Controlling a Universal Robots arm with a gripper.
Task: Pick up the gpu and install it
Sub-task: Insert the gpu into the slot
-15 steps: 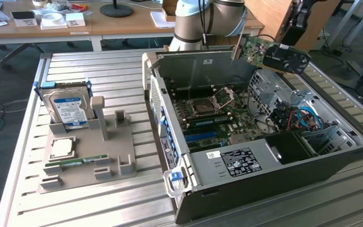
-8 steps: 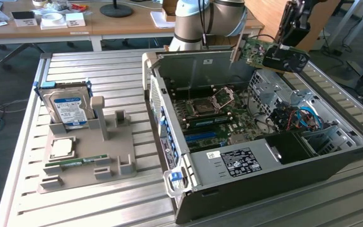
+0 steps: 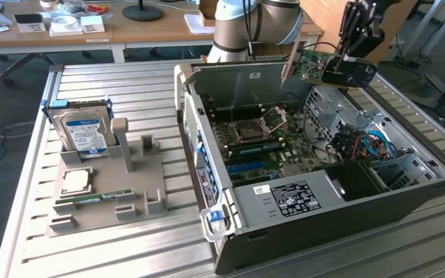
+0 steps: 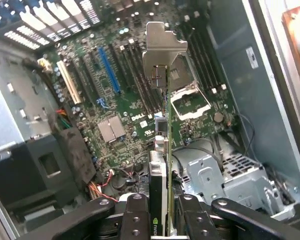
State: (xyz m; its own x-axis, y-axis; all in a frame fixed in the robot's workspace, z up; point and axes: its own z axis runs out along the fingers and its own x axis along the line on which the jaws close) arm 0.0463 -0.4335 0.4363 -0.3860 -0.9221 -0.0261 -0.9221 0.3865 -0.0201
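Observation:
The gpu (image 3: 315,65), a green card with a black cooler, hangs in the air above the far corner of the open computer case (image 3: 408,202). My gripper (image 3: 349,57) comes down from above and is shut on it. In the wrist view the gpu (image 4: 166,150) is edge-on and very slim, its silver bracket (image 4: 162,45) pointing away, and my gripper (image 4: 163,212) has a black finger pressed on each face. Below lies the motherboard (image 4: 125,107) with a blue slot (image 4: 109,70), a white slot (image 4: 70,82) and the CPU socket (image 4: 190,102).
A grey fixture tray (image 3: 141,191) at the exterior view's left holds a hard drive (image 3: 87,130), a CPU (image 3: 76,180) and a green memory stick (image 3: 95,198). Case walls, a drive cage (image 4: 225,175) and cables (image 3: 365,145) surround the board. A cluttered desk (image 3: 153,26) stands behind.

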